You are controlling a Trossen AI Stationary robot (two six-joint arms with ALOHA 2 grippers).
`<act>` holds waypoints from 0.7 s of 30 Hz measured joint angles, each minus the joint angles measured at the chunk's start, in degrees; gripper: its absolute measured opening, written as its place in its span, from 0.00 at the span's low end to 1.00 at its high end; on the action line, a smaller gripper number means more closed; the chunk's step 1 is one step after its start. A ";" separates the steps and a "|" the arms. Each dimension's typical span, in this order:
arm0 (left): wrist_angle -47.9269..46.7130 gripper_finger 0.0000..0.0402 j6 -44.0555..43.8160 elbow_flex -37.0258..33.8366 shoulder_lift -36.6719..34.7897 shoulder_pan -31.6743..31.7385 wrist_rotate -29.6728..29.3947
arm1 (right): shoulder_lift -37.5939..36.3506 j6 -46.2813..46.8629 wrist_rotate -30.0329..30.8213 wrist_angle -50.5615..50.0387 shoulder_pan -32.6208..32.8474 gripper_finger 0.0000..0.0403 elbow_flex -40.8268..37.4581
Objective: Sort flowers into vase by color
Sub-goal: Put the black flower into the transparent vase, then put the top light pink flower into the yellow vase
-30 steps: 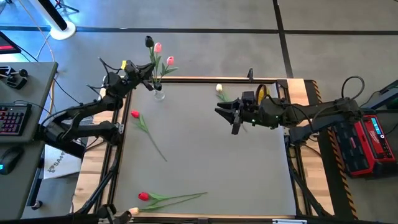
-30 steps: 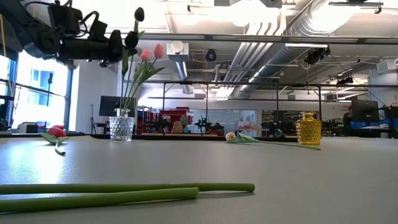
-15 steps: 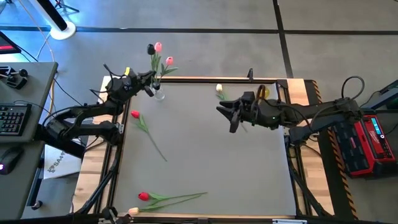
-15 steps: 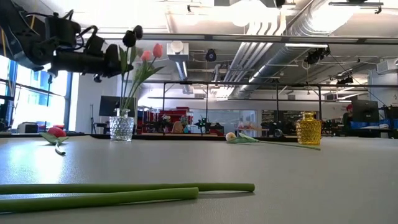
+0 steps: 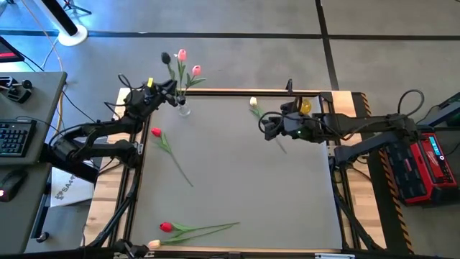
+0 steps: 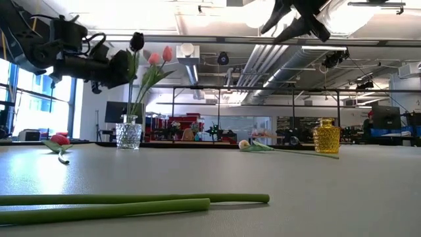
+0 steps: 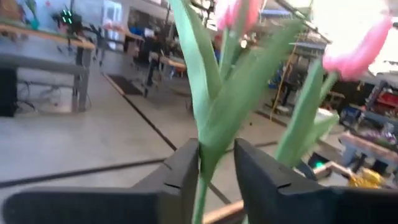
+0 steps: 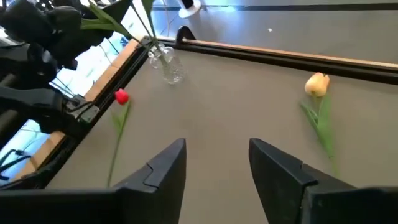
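Note:
A clear glass vase (image 5: 184, 108) (image 6: 129, 135) stands at the table's far left corner. It holds two pink tulips (image 5: 182, 55) (image 6: 168, 54) and a near-black tulip (image 5: 166, 57) (image 6: 136, 41). My left gripper (image 5: 172, 91) (image 6: 123, 66) (image 7: 216, 180) is above the vase, opening around that dark tulip's stem. My right gripper (image 5: 264, 128) (image 8: 216, 165) hangs open above the table's far middle, beside a cream-yellow tulip (image 5: 253, 103) (image 8: 317, 84) that lies flat. A red tulip (image 5: 156, 132) (image 8: 121, 96) lies near the left edge. My left gripper has the near-black tulip's green stem (image 7: 202, 186) between its two fingers, just under the leaves. The fingers come about level from the table's left, across the stem. The tulip stands nearly upright with its lower end in the clear vase.
A small yellow vase (image 5: 305, 106) (image 6: 326, 136) stands at the far edge, right of the cream-yellow tulip. A red tulip (image 5: 166, 227) and a cream one (image 5: 153, 244) lie along the near edge, their stems (image 6: 131, 199) pointing right. The table's middle is bare.
My left gripper has moved down toward the clear vase, now opening around the near-black tulip, and the dark head has sunk to about the level of the pink heads. My right gripper has shifted toward the far right and now shows at the top of the low view.

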 joint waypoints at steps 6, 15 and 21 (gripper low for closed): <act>-4.22 0.40 -0.02 0.00 -1.11 -1.52 0.24 | 0.10 -1.46 0.97 -3.87 -2.67 0.43 0.00; -21.73 0.50 4.22 2.36 -12.86 -1.61 0.31 | 4.91 -8.20 -12.11 -1.78 -16.93 0.43 -5.71; -40.78 0.51 7.55 7.63 -21.02 -2.09 -0.22 | 12.24 -17.98 -16.74 4.05 -24.89 0.43 -7.82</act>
